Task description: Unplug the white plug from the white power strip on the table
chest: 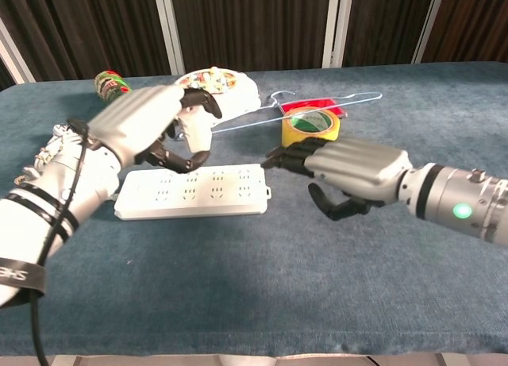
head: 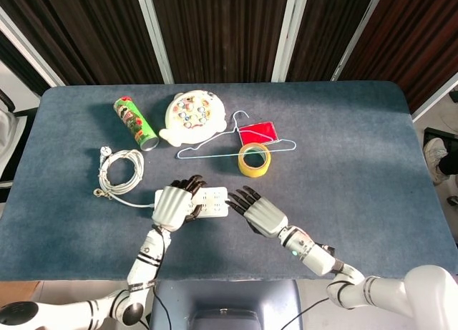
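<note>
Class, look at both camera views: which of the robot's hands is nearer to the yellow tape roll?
Right. The right hand sits just in front of the yellow tape roll; the left hand is raised above the power strip, farther left.

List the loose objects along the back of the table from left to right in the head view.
Green cylindrical can → round white toy game → thin wire hanger → yellow tape roll.
</note>
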